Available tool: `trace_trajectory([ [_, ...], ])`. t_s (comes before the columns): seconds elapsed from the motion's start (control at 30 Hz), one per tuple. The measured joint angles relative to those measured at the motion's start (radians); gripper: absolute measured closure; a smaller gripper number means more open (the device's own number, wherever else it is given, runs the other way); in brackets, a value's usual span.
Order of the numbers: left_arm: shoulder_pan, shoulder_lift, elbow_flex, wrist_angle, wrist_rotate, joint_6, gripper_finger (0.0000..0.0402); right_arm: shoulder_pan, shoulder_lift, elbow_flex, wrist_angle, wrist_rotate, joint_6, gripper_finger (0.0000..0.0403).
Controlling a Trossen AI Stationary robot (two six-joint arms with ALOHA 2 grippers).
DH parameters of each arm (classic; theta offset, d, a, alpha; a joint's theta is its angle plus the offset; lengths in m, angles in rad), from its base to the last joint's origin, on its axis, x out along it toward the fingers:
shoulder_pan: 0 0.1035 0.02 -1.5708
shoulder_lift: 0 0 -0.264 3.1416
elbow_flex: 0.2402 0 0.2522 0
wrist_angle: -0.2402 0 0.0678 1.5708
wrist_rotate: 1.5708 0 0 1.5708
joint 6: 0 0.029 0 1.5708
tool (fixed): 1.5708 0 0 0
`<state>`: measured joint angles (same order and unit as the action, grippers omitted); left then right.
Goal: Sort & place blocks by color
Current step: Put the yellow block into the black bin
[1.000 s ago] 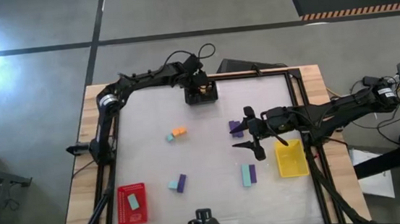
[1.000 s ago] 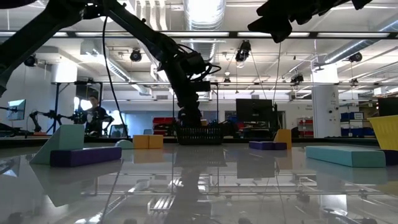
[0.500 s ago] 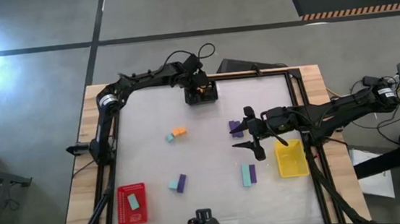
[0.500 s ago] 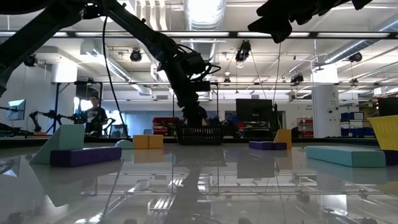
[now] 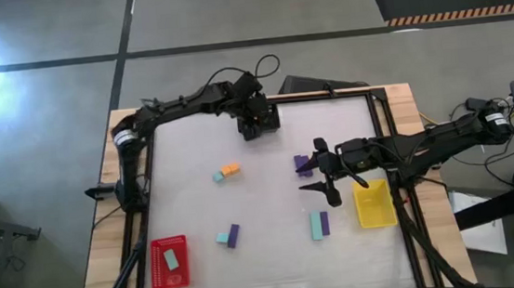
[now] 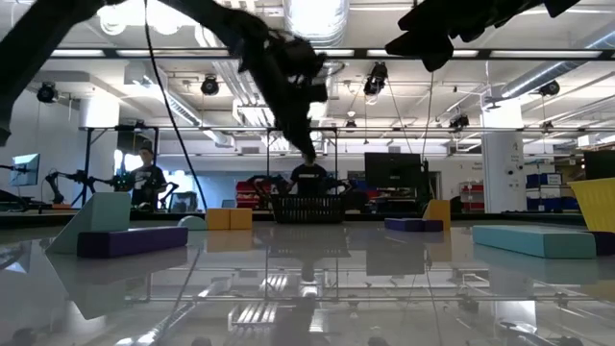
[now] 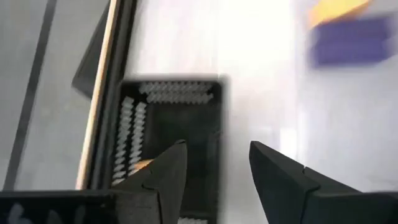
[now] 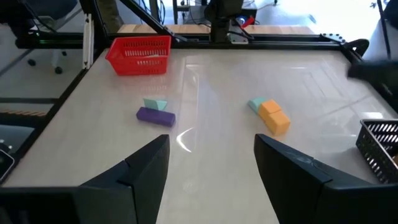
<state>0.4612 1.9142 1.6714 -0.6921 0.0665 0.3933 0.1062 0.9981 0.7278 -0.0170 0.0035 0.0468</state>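
Note:
My left gripper (image 5: pixel 253 118) (image 7: pixel 217 146) hangs open and empty over the black tray (image 5: pixel 267 123) (image 7: pixel 171 118) at the far edge. One orange block (image 7: pixel 142 165) lies inside that tray. My right gripper (image 5: pixel 315 168) (image 8: pixel 211 155) is open and held high over the table's right half, above a purple and orange pair (image 5: pixel 304 164). An orange and teal pair (image 5: pixel 227 172) (image 8: pixel 270 116), a purple and teal pair (image 5: pixel 229 235) (image 8: pixel 155 112) and a teal block (image 5: pixel 319 224) lie flat on the table. Another teal block (image 5: pixel 170 260) sits in the red tray (image 5: pixel 167 247).
A yellow tray (image 5: pixel 376 210) stands near the right edge, beside the right arm. The red tray is at the near left corner. A dark frame (image 5: pixel 142 219) runs around the white table top. In the low view, blocks (image 6: pixel 135 238) (image 6: pixel 533 240) lie in the foreground.
My left gripper has risen from down in the black tray to well above it, and its arm has swung a little. The orange block has stayed in the tray. A hand and a dark object at the near edge have drawn back out of view.

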Motion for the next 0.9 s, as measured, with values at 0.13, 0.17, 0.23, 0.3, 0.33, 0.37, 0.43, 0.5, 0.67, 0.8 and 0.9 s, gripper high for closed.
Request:
trace_trajectory([
  [0.13,-0.117,-0.127,-0.075,0.068,0.002,-0.052,0.0243,0.0,0.0,-0.007,-0.005,0.047,0.035,0.0177],
  [0.17,-0.151,-0.162,-0.108,0.1,0.001,-0.066,0.0243,0.0,0.0,-0.01,-0.009,0.055,0.043,0.0177],
  [0.23,-0.223,-0.236,-0.182,0.172,-0.017,-0.103,0.0243,0.0,0.0,-0.018,-0.007,0.061,0.067,0.0177],
  [0.3,-0.298,-0.313,-0.264,0.265,-0.044,-0.142,0.0243,0.0,0.0,-0.027,-0.011,0.076,0.089,0.0177],
  [0.33,-0.337,-0.352,-0.308,0.306,-0.067,-0.162,0.0243,0.0,0.0,-0.029,-0.01,0.079,0.1,0.0177],
  [0.37,-0.373,-0.39,-0.352,0.352,-0.094,-0.182,0.0243,0.0,0.0,-0.032,-0.009,0.085,0.118,0.0177],
  [0.43,-0.445,-0.461,-0.437,0.434,-0.158,-0.213,0.0243,0.0,0.0,-0.035,-0.009,0.11,0.145,0.0177],
  [0.5,-0.511,-0.524,-0.518,0.505,-0.219,-0.241,0.0243,0.0,0.0,-0.039,-0.008,0.142,0.178,0.0177],
  [0.67,-0.644,-0.654,-0.687,0.652,-0.337,-0.284,0.0243,0.0,0.0,-0.048,-0.009,0.235,0.264,0.0177],
  [0.8,-0.708,-0.724,-0.816,0.791,-0.406,-0.286,0.0243,0.0,0.0,-0.058,-0.008,0.26,0.323,0.0177],
  [0.9,-0.73,-0.761,-0.905,0.882,-0.43,-0.311,0.0243,0.001,0.011,-0.064,-0.009,0.271,0.374,0.0177],
])
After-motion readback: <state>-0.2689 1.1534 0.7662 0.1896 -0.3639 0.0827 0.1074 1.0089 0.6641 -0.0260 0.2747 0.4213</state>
